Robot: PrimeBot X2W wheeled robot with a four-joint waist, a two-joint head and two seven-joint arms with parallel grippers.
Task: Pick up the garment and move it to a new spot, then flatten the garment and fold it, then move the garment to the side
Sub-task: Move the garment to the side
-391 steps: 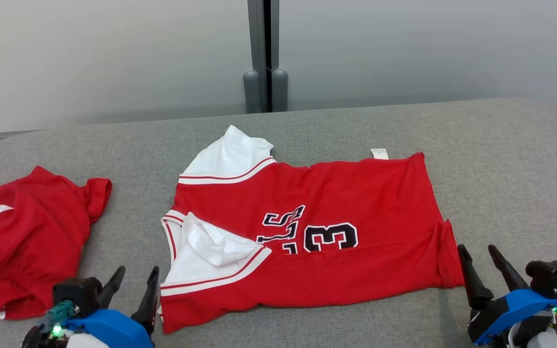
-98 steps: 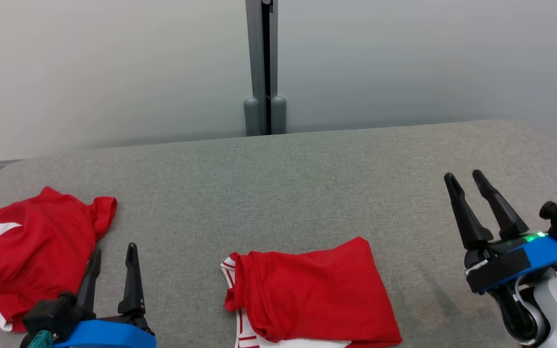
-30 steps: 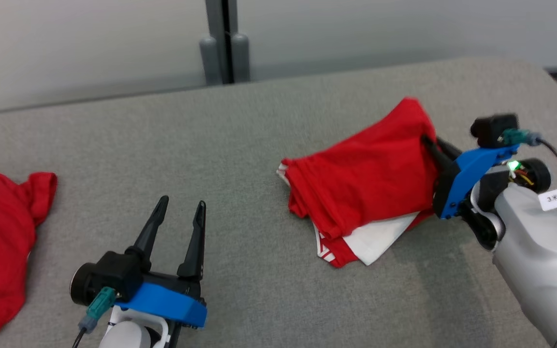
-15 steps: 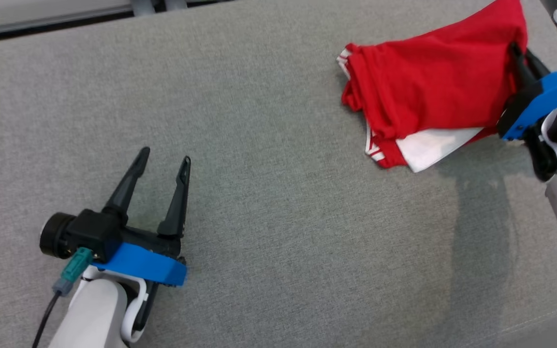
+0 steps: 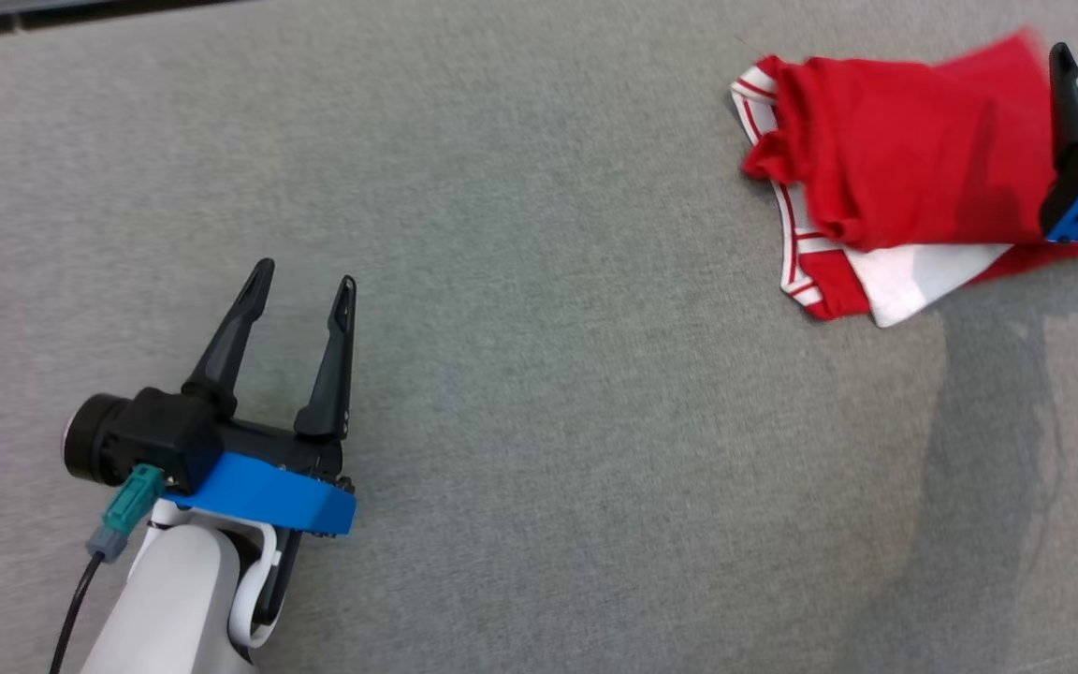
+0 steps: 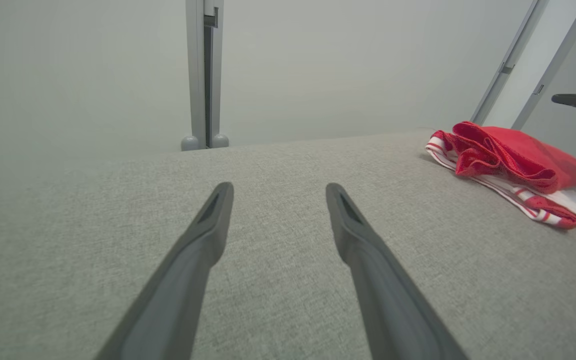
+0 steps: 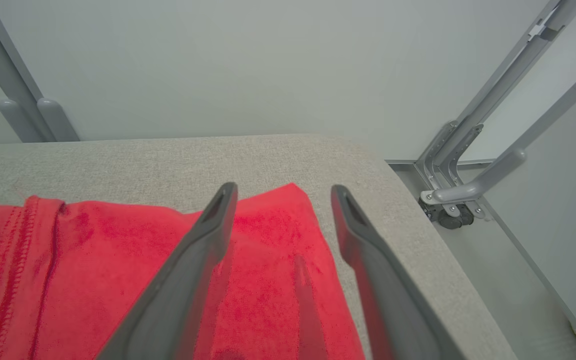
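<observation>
On table (image 5: 539, 374) at right, folded garment (image 5: 904, 159) — right gripper (image 7: 284, 190) spread above.

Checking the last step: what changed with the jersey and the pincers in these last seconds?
The right pincer moved the folded jersey from the middle of the table to its right end, then opened and let it go. The left pincer stayed open and empty; the jersey stayed folded.

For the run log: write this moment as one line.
phase: moving aside | shirt: folded, lying near right end of table | right claw: open above shirt's edge | left claw: open, empty
</observation>
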